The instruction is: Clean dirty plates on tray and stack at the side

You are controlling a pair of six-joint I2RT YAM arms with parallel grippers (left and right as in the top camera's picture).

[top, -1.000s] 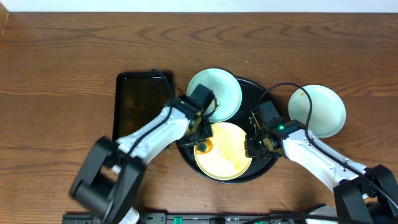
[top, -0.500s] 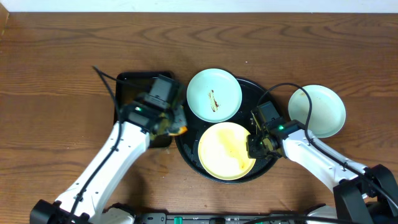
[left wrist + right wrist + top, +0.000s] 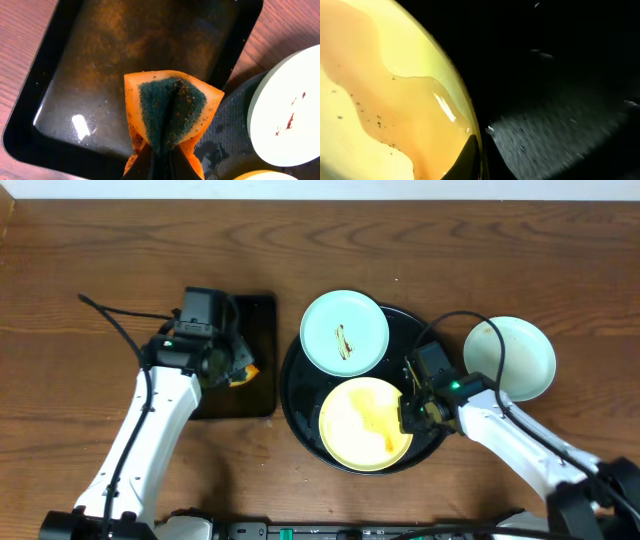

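A pale yellow plate (image 3: 362, 424) with brown liquid lies at the front of the large round black tray (image 3: 296, 370). A mint plate (image 3: 345, 332) with a dark smear lies at the tray's back. A second mint plate (image 3: 510, 358) rests on the wood to the right. My right gripper (image 3: 408, 412) is shut on the yellow plate's right rim (image 3: 462, 107). My left gripper (image 3: 240, 370) is shut on a folded orange sponge with a dark green pad (image 3: 170, 112) and holds it over the rectangular black tray (image 3: 90, 75).
The rectangular black tray (image 3: 262, 315) stands left of the round tray and holds brownish water. Bare wood tabletop (image 3: 100, 270) lies around, with the far table edge at the top.
My left gripper has carried the sponge from the yellow plate leftward over the rectangular tray. The right gripper has stayed on the yellow plate's rim.
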